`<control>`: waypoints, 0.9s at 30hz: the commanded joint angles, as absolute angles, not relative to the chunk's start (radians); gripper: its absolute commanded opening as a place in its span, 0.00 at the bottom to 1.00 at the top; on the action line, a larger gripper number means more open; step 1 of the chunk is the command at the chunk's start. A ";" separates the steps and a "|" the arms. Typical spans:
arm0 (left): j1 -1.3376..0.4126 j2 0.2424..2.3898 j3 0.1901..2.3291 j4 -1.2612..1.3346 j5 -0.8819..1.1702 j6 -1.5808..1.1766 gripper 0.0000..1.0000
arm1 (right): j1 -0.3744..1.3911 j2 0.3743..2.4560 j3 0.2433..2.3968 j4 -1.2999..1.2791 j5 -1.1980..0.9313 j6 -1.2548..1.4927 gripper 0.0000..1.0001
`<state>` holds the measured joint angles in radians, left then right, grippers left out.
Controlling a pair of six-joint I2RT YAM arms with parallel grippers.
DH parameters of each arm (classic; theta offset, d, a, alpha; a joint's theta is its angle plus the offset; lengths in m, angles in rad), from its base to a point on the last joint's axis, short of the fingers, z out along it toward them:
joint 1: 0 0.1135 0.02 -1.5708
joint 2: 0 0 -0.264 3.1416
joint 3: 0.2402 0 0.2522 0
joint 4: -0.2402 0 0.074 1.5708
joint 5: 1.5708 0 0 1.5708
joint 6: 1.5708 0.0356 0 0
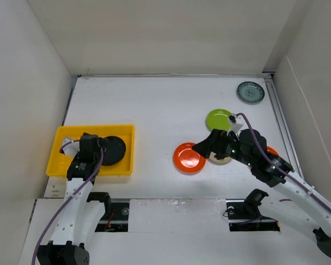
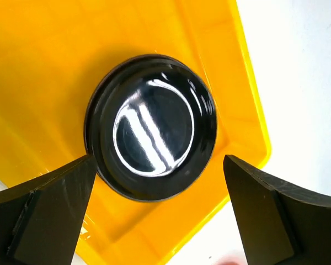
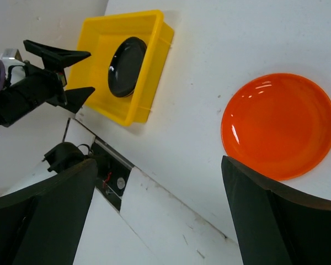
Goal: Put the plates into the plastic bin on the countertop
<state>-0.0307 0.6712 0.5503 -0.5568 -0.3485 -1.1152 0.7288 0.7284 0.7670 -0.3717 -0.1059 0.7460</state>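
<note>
The yellow plastic bin (image 1: 60, 165) stands at the left of the white countertop (image 1: 154, 105) and holds a black plate (image 1: 115, 150). My left gripper (image 1: 99, 148) hovers open and empty over the bin. In the left wrist view (image 2: 160, 215) its jaws stand wide, just short of the black plate (image 2: 154, 127) in the bin (image 2: 44, 66). My right gripper (image 1: 206, 144) is open and empty above an orange plate (image 1: 188, 157) and a beige plate (image 1: 220, 160). The right wrist view (image 3: 160, 215) shows the orange plate (image 3: 278, 124). A lime green plate (image 1: 219, 119), a grey-teal plate (image 1: 250, 92) and a second orange plate (image 1: 272, 150) lie further right. The brown-gold plates are out of view.
White walls close in the countertop on three sides. The arm bases (image 1: 107, 207) sit in dark slots along the near edge. The bin (image 3: 99, 61) and the left gripper (image 3: 66, 72) show far left in the right wrist view.
</note>
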 commanded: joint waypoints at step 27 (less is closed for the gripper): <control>-0.624 1.480 0.681 0.342 0.347 -0.719 0.94 | 0.750 0.439 0.914 -0.689 -0.044 0.687 1.00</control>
